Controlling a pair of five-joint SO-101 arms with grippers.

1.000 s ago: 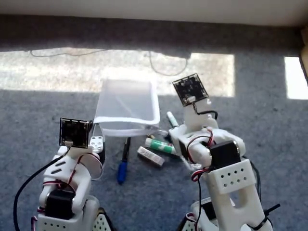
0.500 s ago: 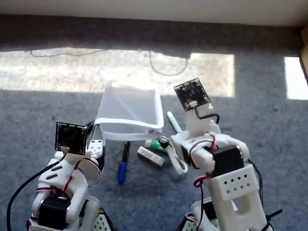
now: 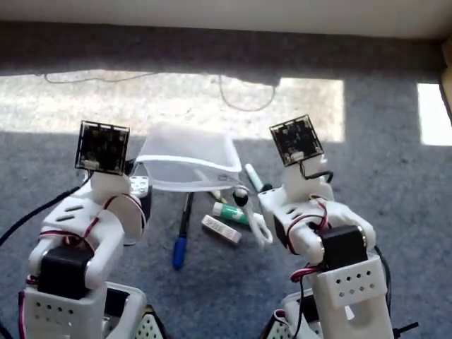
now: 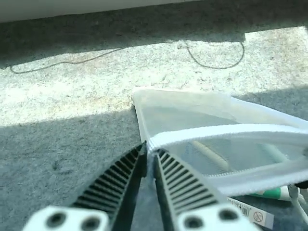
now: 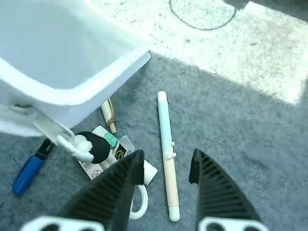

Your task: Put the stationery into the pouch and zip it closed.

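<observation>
The left gripper (image 4: 150, 159) has its jaws pinched on a rim corner of the pouch (image 4: 192, 110), which hangs open over the carpet (image 3: 395, 198). The right gripper (image 5: 166, 166), jaws spread, hovers above the pale pen (image 5: 166, 139). The pouch partly hides the green tube (image 3: 233, 214).

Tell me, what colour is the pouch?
The pouch is white and a bit see-through. The left wrist view shows it best.

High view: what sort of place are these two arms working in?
Probably an indoor room, on a grey carpet: sunlight patches as from a window, a loose cable, and a pale wall edge behind.
</observation>
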